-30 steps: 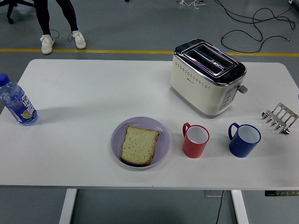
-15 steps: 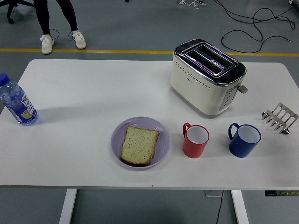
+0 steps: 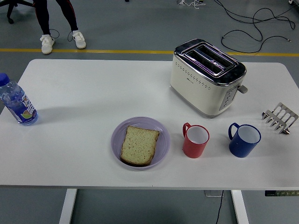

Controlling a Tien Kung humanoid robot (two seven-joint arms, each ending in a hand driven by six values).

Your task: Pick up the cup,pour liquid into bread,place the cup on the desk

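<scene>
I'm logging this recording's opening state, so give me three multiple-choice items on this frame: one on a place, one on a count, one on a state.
1. What stands directly right of the plate?
A. the red cup
B. the water bottle
C. the toast rack

2. How many cups are on the table?
A. one
B. two
C. three

3. How does the bread lie?
A. upright in the toaster
B. flat on the plate
C. inside a cup

Answers:
1. A, the red cup sits just beside the plate.
2. B, the red cup and a blue cup.
3. B, the bread lies flat on the plate, and the toaster slots look empty.
</scene>
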